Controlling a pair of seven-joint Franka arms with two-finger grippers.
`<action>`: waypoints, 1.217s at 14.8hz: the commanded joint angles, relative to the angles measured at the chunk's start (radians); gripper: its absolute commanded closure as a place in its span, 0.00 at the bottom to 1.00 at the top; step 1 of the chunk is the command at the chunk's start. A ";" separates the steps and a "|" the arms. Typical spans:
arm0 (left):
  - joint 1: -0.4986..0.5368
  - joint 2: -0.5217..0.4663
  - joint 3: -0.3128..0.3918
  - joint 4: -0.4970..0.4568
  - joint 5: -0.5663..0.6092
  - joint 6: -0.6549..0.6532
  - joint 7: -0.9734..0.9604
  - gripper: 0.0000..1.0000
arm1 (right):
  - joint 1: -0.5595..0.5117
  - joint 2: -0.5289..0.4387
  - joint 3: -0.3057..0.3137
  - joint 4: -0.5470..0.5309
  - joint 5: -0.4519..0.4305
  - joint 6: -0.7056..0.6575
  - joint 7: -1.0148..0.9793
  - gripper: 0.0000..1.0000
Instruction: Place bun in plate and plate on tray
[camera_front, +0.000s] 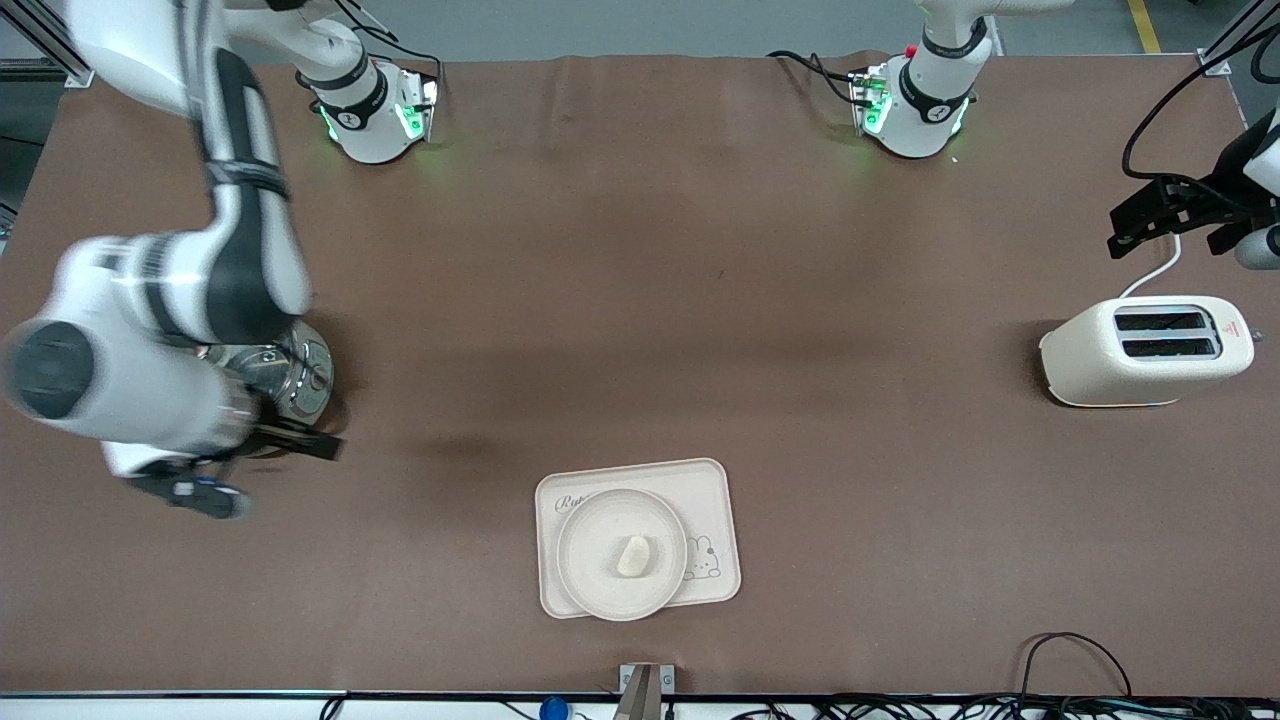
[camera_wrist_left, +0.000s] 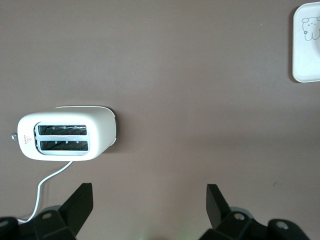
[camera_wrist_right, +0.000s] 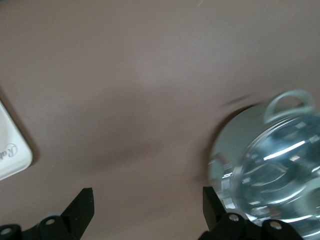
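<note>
Near the front-camera edge of the table (camera_front: 640, 300), bun (camera_front: 634, 556) sits in plate (camera_front: 621, 553) on tray (camera_front: 715, 500); both open claws, right claw (camera_front: 235, 470) nearer, left claw (camera_front: 1185, 215) by toaster (camera_front: 1145, 350), stand well apart.

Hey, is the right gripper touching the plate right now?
Apart. In the front view the right gripper hangs open beside a steel pot, with bare table between it and the plate, which sits on the tray holding the bun.
</note>
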 joint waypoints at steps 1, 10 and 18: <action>0.000 -0.010 -0.004 0.005 0.015 -0.032 0.008 0.00 | -0.083 -0.100 0.007 -0.043 -0.024 0.006 -0.150 0.04; -0.007 -0.045 -0.007 -0.029 0.002 -0.036 0.024 0.00 | -0.289 -0.404 -0.017 -0.037 -0.034 -0.243 -0.436 0.04; -0.007 -0.057 -0.031 -0.039 0.002 -0.038 0.026 0.00 | -0.545 -0.441 0.466 -0.048 -0.137 -0.299 -0.363 0.04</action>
